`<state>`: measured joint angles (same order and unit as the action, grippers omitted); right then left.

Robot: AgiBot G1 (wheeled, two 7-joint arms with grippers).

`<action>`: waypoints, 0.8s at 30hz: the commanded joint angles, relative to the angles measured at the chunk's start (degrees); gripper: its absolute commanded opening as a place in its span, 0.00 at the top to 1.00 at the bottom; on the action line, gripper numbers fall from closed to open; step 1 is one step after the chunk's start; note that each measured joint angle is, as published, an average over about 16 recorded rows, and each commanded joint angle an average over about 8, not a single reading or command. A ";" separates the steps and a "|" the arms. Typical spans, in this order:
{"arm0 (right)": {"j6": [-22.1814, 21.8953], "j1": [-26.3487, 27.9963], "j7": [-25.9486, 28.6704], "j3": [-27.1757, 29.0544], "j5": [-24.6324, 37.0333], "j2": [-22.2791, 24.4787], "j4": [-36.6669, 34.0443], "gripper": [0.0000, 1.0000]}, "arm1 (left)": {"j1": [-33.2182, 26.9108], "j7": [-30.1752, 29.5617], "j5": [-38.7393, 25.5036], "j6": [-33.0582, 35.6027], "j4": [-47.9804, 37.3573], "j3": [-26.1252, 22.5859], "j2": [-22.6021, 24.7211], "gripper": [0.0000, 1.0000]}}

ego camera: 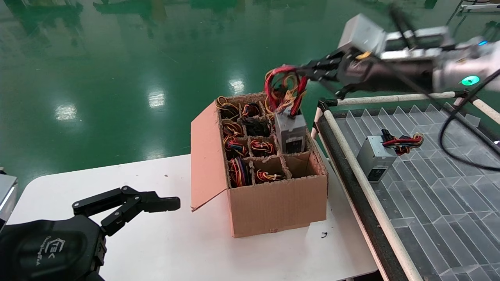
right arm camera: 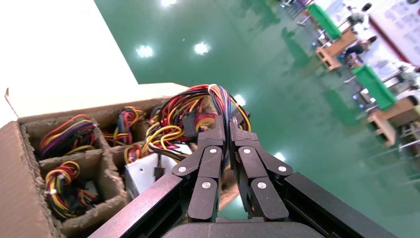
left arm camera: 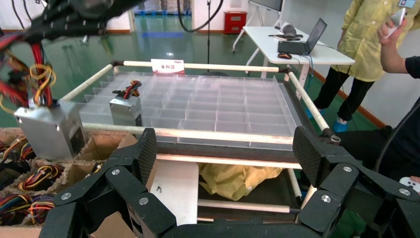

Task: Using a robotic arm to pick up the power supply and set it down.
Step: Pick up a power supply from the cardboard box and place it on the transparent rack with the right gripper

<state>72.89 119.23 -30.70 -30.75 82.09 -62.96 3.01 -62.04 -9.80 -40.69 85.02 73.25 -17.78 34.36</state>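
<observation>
The power supply (ego camera: pixel 290 133) hangs by its wires, half risen from a far-right cell of the cardboard box (ego camera: pixel 273 203), my right claw (ego camera: pixel 302 74) pinched on that bundle, my left claw (ego camera: pixel 164 203) wide over the tabletop (ego camera: pixel 168 242).

Power supply (ego camera: pixel 291 134): small silver-grey metal box, dark label w/ white print on its front, standing upright, part-way out of a cell on the right side of the cardboard box (ego camera: pixel 273 203). Its loose wire bundle (ego camera: pixel 283 88), mostly red, yellow & black, rises from the top, pinched by the right gripper (ego camera: pixel 302 72), fingers closed on the wires.
</observation>
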 commanded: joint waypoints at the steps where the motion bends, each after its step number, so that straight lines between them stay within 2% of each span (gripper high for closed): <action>1: 1.35 1.05 -0.12 0.17 -0.24 1.03 0.02 1.00 | 0.00 0.00 0.00 0.00 0.00 0.00 0.00 0.00; 12: 7.01 6.25 -0.20 0.83 -1.11 7.84 0.44 1.00 | -0.01 0.01 0.02 -0.01 0.00 -0.03 -0.01 0.00; 24: 12.88 10.22 0.46 -0.22 0.56 16.79 0.93 1.00 | -0.01 0.03 0.04 -0.02 0.00 -0.06 -0.02 0.00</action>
<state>85.48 129.35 -30.18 -30.97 82.66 -46.23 3.94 -62.05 -9.77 -40.66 85.00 73.25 -17.83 34.33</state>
